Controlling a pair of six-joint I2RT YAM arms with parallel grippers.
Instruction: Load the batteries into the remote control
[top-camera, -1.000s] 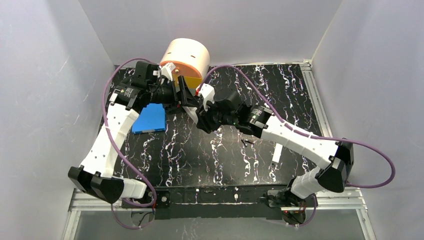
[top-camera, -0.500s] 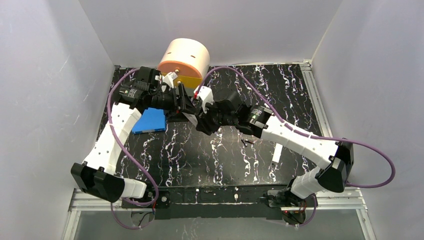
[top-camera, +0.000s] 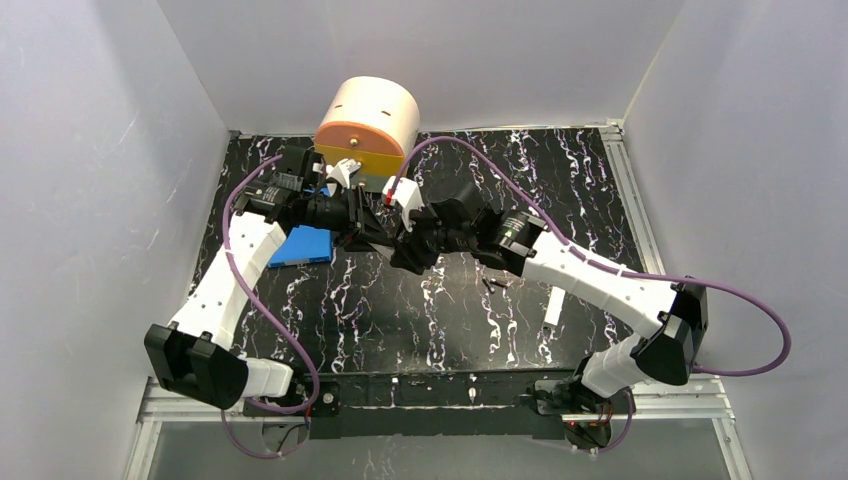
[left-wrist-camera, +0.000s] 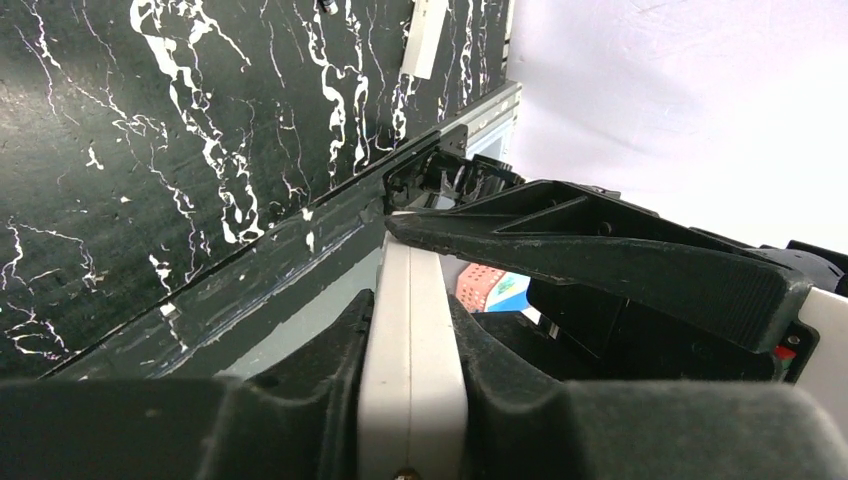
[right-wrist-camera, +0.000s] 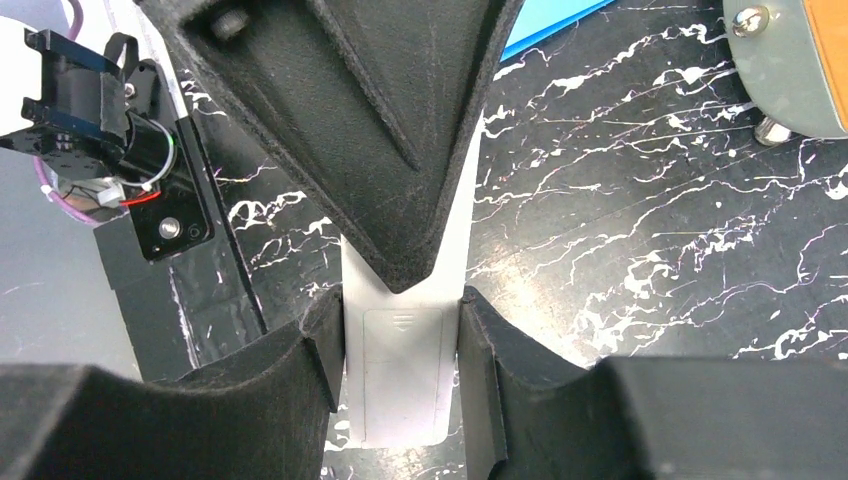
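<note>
Both claws grip the remote (right-wrist-camera: 461, 236) in the air over the middle of the desk (top-camera: 400, 322), in front of an orange drum (top-camera: 366, 124). The right claw (right-wrist-camera: 400, 345) is clamped across the remote's width at the battery end. The left claw (left-wrist-camera: 412, 340) pinches it from the other end, one finger lying over the plain back.

In the right wrist view the cover (right-wrist-camera: 400, 392) is outlined on that back, with a small arrow mark, and looks closed. So I judge the step in hand is opening the compartment, and no loading has begun. The batteries (top-camera: 491, 284) lie on the desk, well apart from the remote, near a white bar (top-camera: 552, 308).

The next move calls for one claw to hold firm while the other presses at the arrow and slides the cover off along the remote's length. With two grips so close, one finger may pin the cover shut.

From above the remote is almost wholly hidden by the wrists — its tilt and face cannot be read. The batteries are tiny, so which way their ends point is unclear.
</note>
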